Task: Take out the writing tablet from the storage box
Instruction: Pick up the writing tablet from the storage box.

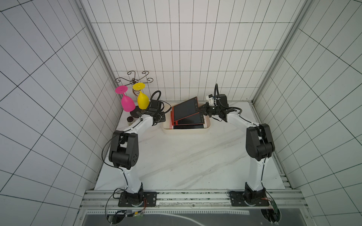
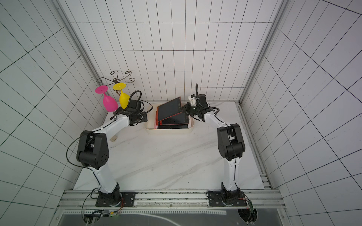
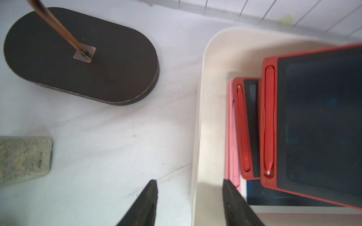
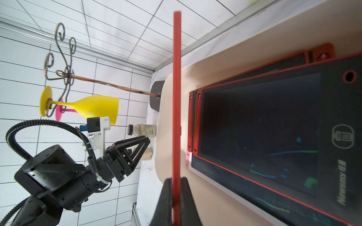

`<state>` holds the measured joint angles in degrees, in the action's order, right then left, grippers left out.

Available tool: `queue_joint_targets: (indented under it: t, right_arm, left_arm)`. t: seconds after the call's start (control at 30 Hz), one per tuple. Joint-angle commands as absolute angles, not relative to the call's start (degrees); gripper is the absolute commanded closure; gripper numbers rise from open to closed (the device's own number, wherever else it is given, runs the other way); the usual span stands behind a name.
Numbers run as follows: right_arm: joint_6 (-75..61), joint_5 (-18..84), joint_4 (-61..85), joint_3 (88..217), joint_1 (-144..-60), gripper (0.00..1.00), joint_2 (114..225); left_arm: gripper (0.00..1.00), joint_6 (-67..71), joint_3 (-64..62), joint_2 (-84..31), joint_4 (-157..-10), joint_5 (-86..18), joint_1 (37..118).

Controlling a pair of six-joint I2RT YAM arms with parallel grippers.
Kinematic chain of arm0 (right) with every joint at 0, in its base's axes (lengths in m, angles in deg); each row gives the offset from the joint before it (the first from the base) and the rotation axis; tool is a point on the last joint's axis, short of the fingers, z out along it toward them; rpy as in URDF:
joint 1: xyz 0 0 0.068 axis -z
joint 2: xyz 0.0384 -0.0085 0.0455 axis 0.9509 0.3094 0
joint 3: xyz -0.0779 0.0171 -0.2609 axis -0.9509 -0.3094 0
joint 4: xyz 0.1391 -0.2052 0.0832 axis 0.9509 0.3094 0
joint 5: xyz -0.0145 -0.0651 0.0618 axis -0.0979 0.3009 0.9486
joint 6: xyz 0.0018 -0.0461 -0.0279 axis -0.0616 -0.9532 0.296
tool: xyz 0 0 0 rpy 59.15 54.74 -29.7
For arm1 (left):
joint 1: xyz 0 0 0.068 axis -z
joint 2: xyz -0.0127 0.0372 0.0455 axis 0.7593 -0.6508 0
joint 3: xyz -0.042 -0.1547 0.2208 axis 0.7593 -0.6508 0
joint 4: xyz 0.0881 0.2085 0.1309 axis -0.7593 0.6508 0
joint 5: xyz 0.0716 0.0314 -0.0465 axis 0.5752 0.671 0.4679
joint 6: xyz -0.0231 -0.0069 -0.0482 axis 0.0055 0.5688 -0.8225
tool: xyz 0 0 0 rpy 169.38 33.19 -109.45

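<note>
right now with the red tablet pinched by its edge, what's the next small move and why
Probably keep the right end effector shut and raise the red writing tablet a little higher. It is tilted, gripped at one edge, with its opposite edge low over the other tablets inside the storage box, so it has not cleared the rim.

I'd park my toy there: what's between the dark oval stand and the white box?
Just bare table between the stand base and the storage box; the left wrist view shows it.
</note>
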<state>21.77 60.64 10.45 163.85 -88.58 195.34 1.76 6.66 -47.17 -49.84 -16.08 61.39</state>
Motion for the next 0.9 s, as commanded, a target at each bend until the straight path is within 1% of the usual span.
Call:
queue_joint_targets:
  t: [0.0,0.13,0.27,0.37,0.47,0.6,0.77,0.87]
  right_arm:
    - [23.77,64.22,7.29,159.80,-87.55,1.00,190.36]
    - [29.00,66.54,0.72,153.10,-87.18,1.00,185.06]
    - [37.84,68.58,-10.59,143.82,-87.34,1.00,179.04]
    - [42.48,67.27,-16.09,137.34,-88.75,1.00,174.26]
    - [45.72,63.04,-18.82,131.88,-92.13,1.00,169.94]
    - [50.79,55.57,-25.17,124.67,-98.65,1.00,166.22]
    - [52.76,47.14,-27.93,120.21,-106.41,1.00,164.71]
    - [53.47,42.77,-29.66,118.69,-110.72,1.00,165.95]
  left_arm:
    - [0.33,1.70,9.80,-41.07,-48.43,-16.41,61.41]
    - [0.17,1.96,8.86,-35.98,-46.52,-16.85,61.37]
    - [0.10,1.20,7.76,-30.36,-44.19,-16.77,61.36]
    - [0.06,1.32,7.72,-27.33,-41.98,-16.71,61.39]
    - [0.04,1.70,7.86,-25.45,-39.84,-16.99,61.42]
    - [0.04,0.43,6.99,-22.82,-38.70,-17.69,61.35]
    - [0.04,-0.17,6.02,-19.97,-38.77,-18.38,61.42]
    - [0.04,0.03,6.00,-19.54,-37.88,-18.38,61.42]
